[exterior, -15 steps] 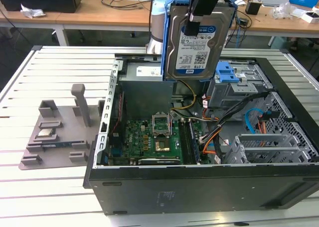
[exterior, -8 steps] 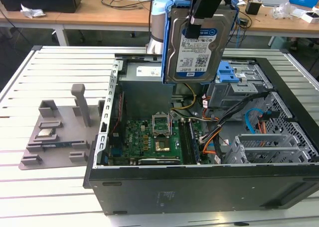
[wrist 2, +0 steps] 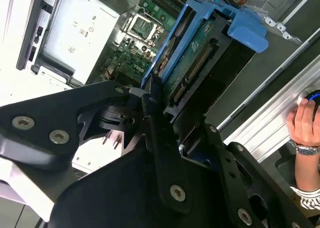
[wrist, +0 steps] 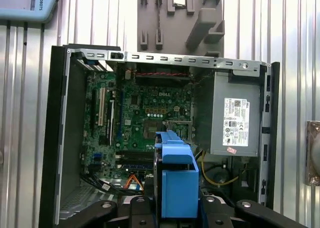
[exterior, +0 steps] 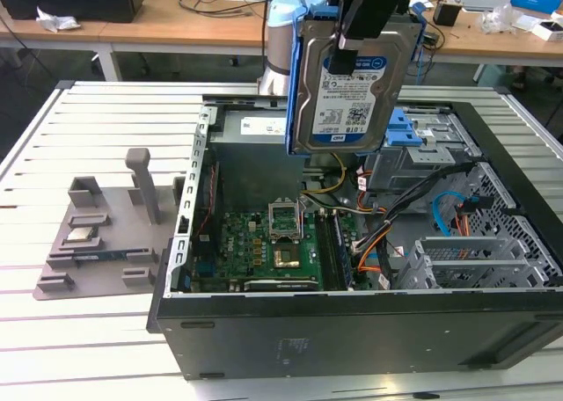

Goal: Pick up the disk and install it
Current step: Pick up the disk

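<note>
The disk [exterior: 352,89] was held upright in the upper middle of the exterior view, lifted clear above the open computer case [exterior: 352,339]. Its white-and-blue label was turned toward the camera and it was framed by its blue bracket. The hand [exterior: 345,49] was closed on the disk, with black fingers clamped over its top edge. In the second wrist view the hand [wrist 2: 152,95] was seen gripping the bracket's edge, and the green underside of the disk [wrist 2: 192,63] was exposed. In the first wrist view the disk [wrist: 175,183] was seen over the case interior, where the motherboard [wrist: 145,113] and power supply [wrist: 235,120] were mounted. At the left of the exterior view a grey holder [exterior: 97,243] was set on the slatted worktop [exterior: 88,128] beside the case, and a small square chip [exterior: 81,235] was lying on it.
</note>
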### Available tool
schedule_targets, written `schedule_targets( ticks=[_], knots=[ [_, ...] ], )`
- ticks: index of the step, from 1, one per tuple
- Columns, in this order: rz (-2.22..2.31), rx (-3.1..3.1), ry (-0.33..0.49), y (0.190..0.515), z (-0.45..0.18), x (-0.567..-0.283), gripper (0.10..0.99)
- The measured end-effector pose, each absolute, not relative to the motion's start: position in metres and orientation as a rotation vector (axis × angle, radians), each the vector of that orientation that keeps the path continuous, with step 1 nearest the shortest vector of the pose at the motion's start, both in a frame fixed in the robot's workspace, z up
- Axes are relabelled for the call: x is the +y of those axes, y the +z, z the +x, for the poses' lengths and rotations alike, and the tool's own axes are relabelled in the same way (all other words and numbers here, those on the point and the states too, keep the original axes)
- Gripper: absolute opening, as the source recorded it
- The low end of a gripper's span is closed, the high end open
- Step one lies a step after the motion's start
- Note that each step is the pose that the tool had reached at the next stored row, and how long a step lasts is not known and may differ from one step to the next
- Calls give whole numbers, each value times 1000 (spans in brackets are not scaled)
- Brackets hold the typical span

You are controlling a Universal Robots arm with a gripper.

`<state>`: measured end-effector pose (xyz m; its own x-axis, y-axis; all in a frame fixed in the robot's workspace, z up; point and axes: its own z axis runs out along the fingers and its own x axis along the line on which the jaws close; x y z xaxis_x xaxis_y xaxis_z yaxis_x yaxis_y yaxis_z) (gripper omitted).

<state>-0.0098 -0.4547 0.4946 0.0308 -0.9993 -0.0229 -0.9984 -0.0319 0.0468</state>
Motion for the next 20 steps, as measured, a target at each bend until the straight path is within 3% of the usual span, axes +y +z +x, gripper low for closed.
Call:
schedule_targets(
  ticks=[17, 20],
  knots=[
    [2243, -2173, -77, 493, -10, -480, 369],
    [2243, -2173, -77, 492, -10, -511, 369]
  ],
)
